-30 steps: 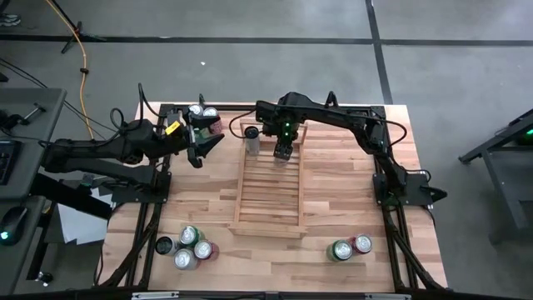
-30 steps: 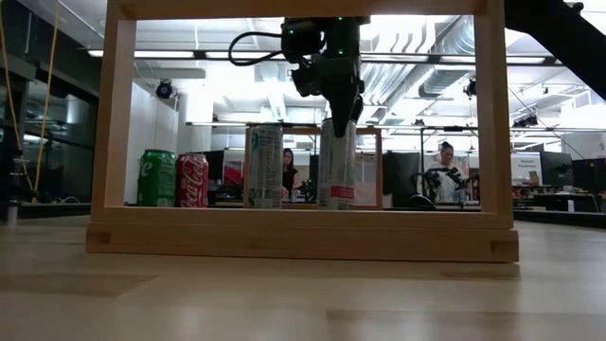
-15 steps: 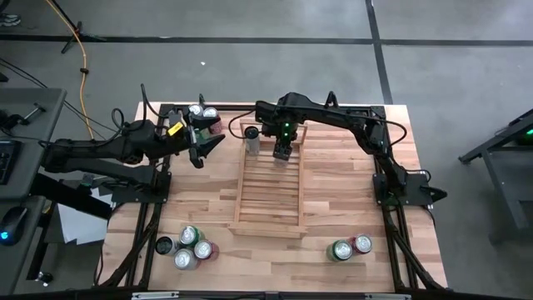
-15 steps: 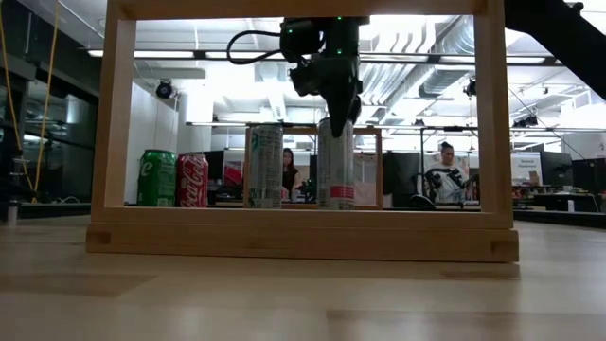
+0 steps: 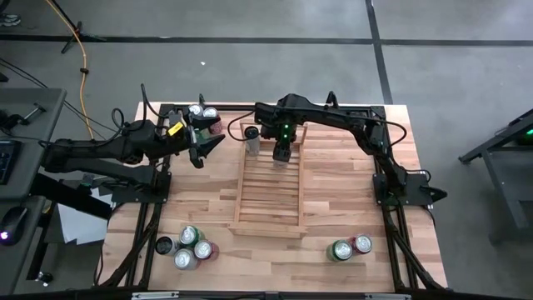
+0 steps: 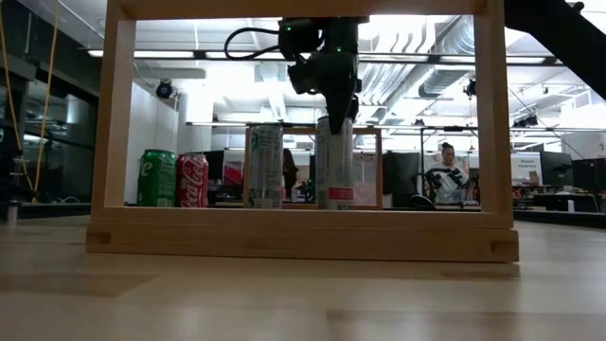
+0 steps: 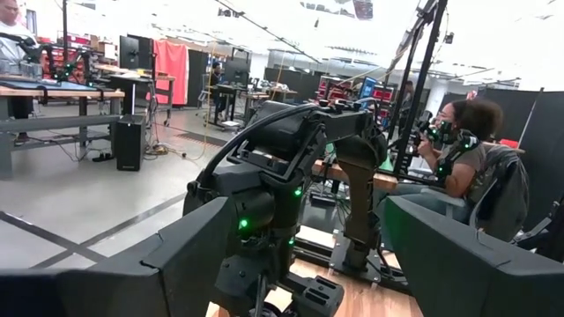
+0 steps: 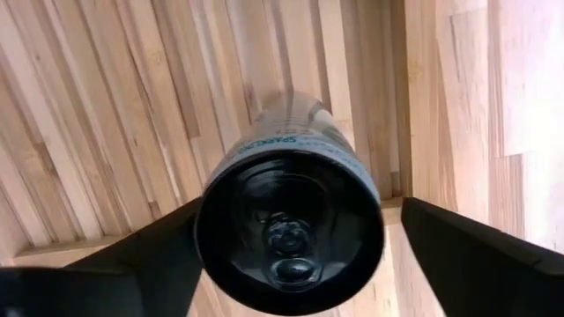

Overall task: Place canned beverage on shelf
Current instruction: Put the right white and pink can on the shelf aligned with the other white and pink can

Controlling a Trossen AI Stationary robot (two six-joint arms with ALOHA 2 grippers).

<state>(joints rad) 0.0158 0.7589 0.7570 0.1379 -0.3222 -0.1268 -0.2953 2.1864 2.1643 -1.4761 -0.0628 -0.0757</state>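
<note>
desk: a wood-plank top that carries the shelf, loose cans and both arms; a tipped can could roll far on it
shelf: a slatted rack in the middle of the desk; the gaps between the slats could let a can base sit tilted
right arm: reaches over the far end of the shelf; the right gripper is directly above the can, its fingers spread to both sides of the can top and, by the look of it, no more pressing it; if the arm lifts at an angle, a finger may catch the rim and pull the can over
left arm: waits at the far left part of the desk; the left gripper has its fingers apart and holds nothing; small risk
slim can: stands upright on the far end of the shelf; tall and narrow, so it tips easily
second slim can: at the shelf's left rail, near the first; a fall could knock it too
</note>
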